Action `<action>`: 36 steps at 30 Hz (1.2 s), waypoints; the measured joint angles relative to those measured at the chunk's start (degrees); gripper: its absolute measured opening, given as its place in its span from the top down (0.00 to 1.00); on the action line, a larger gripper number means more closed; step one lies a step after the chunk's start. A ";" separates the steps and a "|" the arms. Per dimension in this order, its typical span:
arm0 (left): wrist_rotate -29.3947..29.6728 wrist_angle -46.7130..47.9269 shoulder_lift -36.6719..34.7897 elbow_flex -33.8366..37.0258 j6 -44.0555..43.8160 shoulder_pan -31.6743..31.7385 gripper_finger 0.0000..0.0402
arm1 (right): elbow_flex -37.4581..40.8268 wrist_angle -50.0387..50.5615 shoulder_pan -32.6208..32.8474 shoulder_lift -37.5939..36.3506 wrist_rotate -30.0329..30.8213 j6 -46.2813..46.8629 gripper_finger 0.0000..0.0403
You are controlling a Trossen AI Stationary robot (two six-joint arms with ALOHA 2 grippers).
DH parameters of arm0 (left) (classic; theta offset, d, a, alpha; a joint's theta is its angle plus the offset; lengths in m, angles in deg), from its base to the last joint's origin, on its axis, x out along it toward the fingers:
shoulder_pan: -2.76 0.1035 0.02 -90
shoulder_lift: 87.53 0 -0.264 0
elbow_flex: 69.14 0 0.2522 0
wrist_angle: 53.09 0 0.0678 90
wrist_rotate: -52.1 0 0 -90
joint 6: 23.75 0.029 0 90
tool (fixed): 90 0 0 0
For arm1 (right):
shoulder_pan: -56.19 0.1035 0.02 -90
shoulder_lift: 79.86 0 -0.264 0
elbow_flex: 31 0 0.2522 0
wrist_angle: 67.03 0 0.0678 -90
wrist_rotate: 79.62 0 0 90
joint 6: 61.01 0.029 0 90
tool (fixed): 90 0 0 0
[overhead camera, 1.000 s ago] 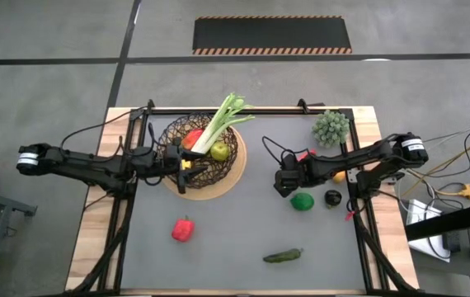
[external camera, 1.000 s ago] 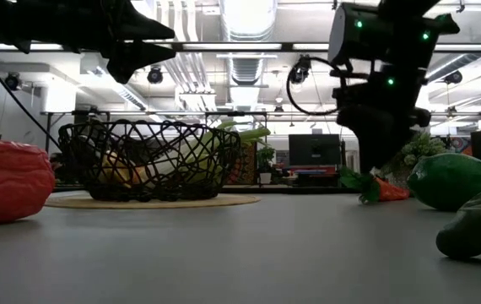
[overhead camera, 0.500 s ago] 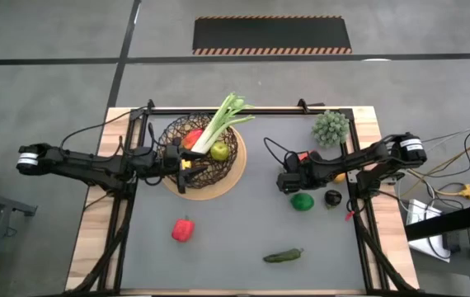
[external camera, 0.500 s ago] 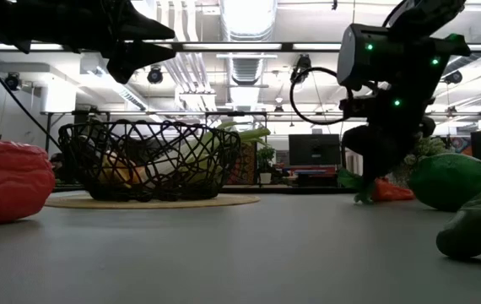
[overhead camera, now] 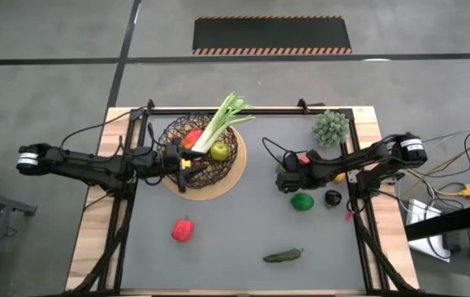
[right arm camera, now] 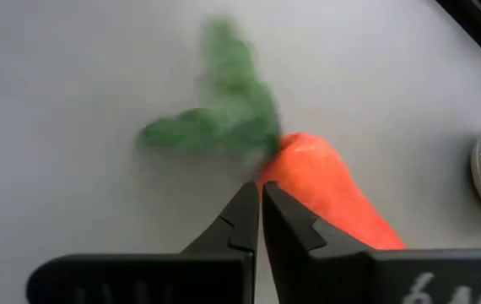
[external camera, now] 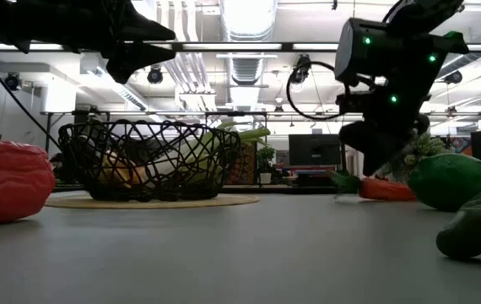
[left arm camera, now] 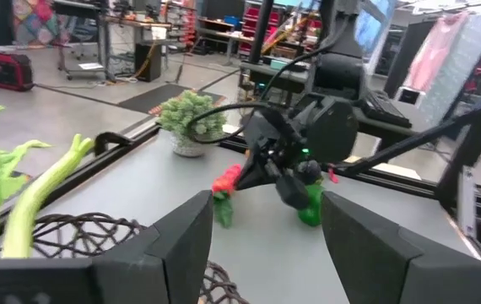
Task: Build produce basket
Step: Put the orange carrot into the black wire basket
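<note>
The right hand (right arm camera: 260,215) is low over the carrot (right arm camera: 329,198), its fingers pressed together at the leafy end, holding nothing, probably after a missed grasp. The left hand (left arm camera: 266,245) waits spread over the basket (overhead camera: 201,148), which holds a leek (overhead camera: 218,125)

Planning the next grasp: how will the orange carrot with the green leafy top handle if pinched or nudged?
The orange carrot with the green leafy top tapers, so shut fingers may slide off. The leafy end looks soft and would probably flop. Lying on the flat grey table, it likely rolls in an arc if nudged by the right gripper.
</note>
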 joint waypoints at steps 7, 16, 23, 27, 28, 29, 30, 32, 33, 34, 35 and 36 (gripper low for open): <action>1.20 -0.15 0.00 0.00 0.00 0.02 0.50 | -1.38 -0.98 0.02 -3.54 -0.48 0.76 0.98; 1.34 -0.18 0.00 0.00 0.00 0.02 0.50 | -5.23 6.65 -6.57 -10.69 -15.62 -14.71 0.93; 1.34 -1.46 0.00 0.00 1.37 0.02 0.50 | -5.96 13.22 -19.33 -9.63 -25.82 -22.21 0.62; 1.34 -1.62 -0.02 0.00 1.44 0.02 0.50 | -5.79 11.87 -21.61 -6.85 -25.29 -33.27 0.43; 1.34 -1.66 -0.02 0.00 1.46 0.00 0.50 | -5.80 11.15 -21.75 -6.04 -25.06 -35.29 0.39; 1.34 -1.68 -0.02 0.00 1.49 0.02 0.50 | -5.80 10.77 -21.75 -5.20 -24.35 -36.82 0.35; 1.34 -1.68 -0.02 0.00 1.53 0.02 0.50 | -5.78 10.44 -21.77 -4.23 -23.28 -38.28 0.32; 1.34 -1.68 -0.02 0.00 2.25 0.02 0.50 | -5.76 9.52 -21.77 -2.42 -21.23 -39.84 0.27; 1.32 -1.68 -0.02 0.00 2.63 0.01 0.50 | -5.76 9.38 -21.77 -1.54 -20.45 -40.15 0.26; 1.32 -1.68 -0.02 0.00 2.72 0.01 0.50 | -5.76 9.18 -21.77 -0.67 -19.64 -40.46 0.25; 1.32 -1.66 -0.02 0.00 2.73 0.02 0.50 | -5.76 8.88 -21.76 0.21 -18.91 -40.85 0.24; 1.32 -1.66 -0.02 0.00 2.73 0.02 0.50 | -5.76 8.60 -21.75 1.05 -18.29 -41.59 0.24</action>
